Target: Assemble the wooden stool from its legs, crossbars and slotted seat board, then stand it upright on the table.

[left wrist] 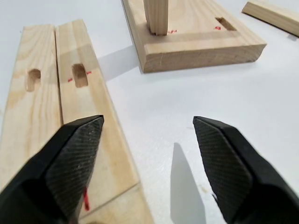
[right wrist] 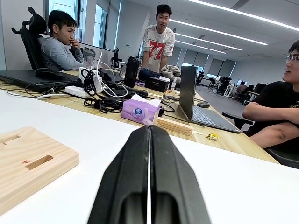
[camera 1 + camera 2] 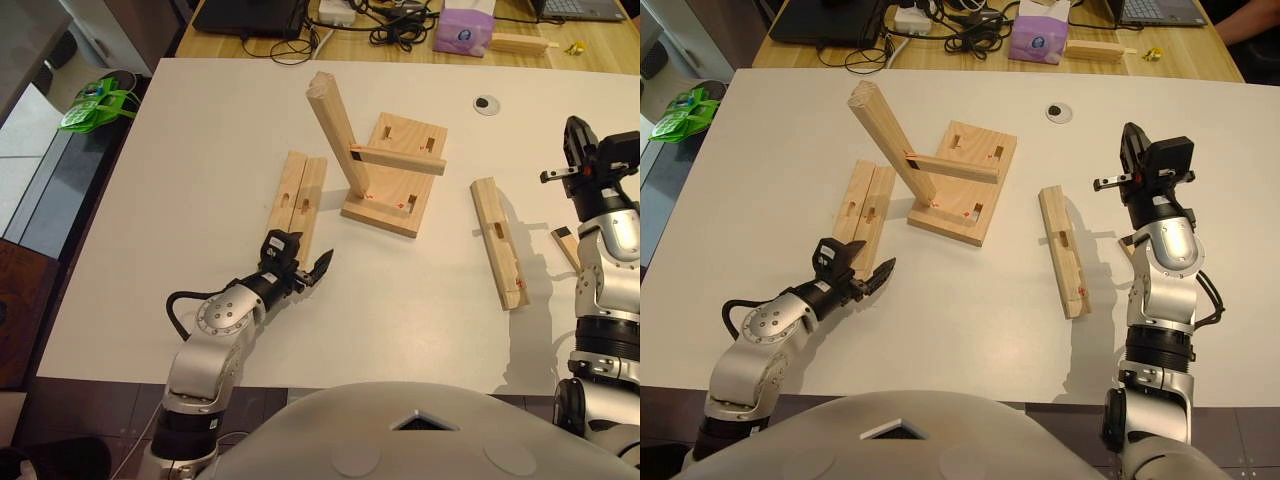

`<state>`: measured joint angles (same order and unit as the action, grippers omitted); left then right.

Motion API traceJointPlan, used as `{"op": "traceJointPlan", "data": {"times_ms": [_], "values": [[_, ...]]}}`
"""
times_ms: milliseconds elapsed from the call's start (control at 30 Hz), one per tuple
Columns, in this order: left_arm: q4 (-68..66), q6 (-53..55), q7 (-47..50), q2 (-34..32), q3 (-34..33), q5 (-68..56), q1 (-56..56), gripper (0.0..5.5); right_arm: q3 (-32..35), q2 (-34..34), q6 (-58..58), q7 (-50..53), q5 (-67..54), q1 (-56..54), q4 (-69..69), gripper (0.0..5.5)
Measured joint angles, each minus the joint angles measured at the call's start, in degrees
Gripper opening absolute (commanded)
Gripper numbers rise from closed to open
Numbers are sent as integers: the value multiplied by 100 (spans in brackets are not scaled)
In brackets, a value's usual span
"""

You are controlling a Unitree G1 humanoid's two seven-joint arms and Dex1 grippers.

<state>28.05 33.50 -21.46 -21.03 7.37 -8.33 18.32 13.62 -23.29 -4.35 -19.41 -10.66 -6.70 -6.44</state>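
Wooden stool (image 3: 380, 195), part-built: pale slotted seat board (image 3: 425, 190) flat at the middle of the white counter (image 3: 200, 120), one square leg (image 3: 335, 120) socketed and leaning, a crossbar (image 3: 400, 160) jutting from it; red marks beside the slots, too small to read. Paired loose legs (image 3: 297, 195) lie to its left, a single leg (image 3: 497, 240) to its right. Left tool (image 1: 147, 126) spread at the pair's near end; right tool (image 2: 149, 140) pressed together, raised off the counter.

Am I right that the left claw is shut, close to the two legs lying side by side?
Not quite: the left claw is open, its fingers spread apart, as the left wrist view shows. It is indeed close to the two legs lying side by side.
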Motion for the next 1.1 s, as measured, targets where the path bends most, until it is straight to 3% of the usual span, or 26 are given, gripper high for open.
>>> {"op": "traceJointPlan", "data": {"times_ms": [333, 733, 1100], "values": [[3, 576, 287, 92, -198, -21, -178, 355, -20, 0, 0, 0, 146, 3, 43, 0], [60, 1140, 289, -8, 121, -5, -270, 355, -18, -3, -13, 14, 217, -16, 36, 0], [-109, 1204, 386, -25, -7, 2, -448, 355, -100, 14, -100, 95, 324, -19, 29, 0]]}}
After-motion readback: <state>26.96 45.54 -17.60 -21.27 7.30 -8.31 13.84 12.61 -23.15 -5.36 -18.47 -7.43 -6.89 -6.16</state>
